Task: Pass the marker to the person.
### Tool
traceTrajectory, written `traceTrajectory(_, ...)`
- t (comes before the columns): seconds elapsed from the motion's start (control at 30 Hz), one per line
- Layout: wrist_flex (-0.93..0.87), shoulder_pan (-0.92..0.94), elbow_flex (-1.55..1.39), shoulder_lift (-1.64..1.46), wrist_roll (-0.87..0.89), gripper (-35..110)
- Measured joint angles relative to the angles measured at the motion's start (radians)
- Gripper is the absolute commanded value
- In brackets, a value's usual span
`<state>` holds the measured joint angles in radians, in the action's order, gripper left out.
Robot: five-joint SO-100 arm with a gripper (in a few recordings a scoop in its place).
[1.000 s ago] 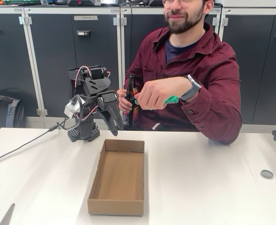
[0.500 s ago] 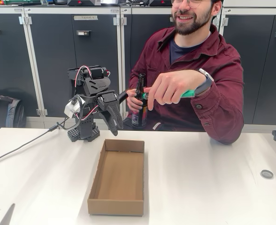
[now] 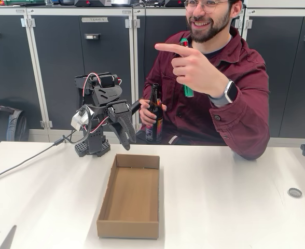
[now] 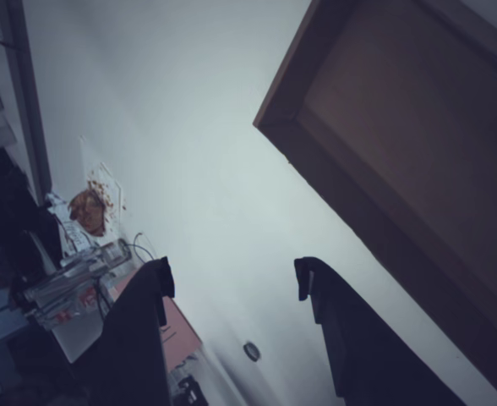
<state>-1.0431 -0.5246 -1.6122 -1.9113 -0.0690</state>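
Note:
The marker [image 3: 187, 91] is in the person's [image 3: 230, 119] raised hand, its green end sticking out below the fist at chest height; the hand's forefinger points left. In the fixed view my gripper [image 3: 125, 136] hangs fingers-down over the table, just behind the far end of the cardboard box, well left of and below the marker. In the wrist view the gripper [image 4: 232, 279] is open, with bare table between its dark fingers [image 4: 151, 292].
An open cardboard box [image 3: 129, 199] lies mid-table, its corner also in the wrist view [image 4: 401, 127]. The person's other hand holds a dark bottle [image 3: 153, 111] behind the table edge. A small round cap [image 3: 294, 192] lies at the right. A cable [image 3: 23, 163] trails left.
The person's hand with the marker rose to chest height and now points left. The bottle shifted slightly right. My arm has not moved.

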Motion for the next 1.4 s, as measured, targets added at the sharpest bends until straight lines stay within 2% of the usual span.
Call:
traceTrajectory(1.0, 0.011, 0.015, -0.02, 0.0, 0.0, 34)
traceTrajectory(1.4, 0.051, 0.008, -0.091, -0.049, -0.009, 30)
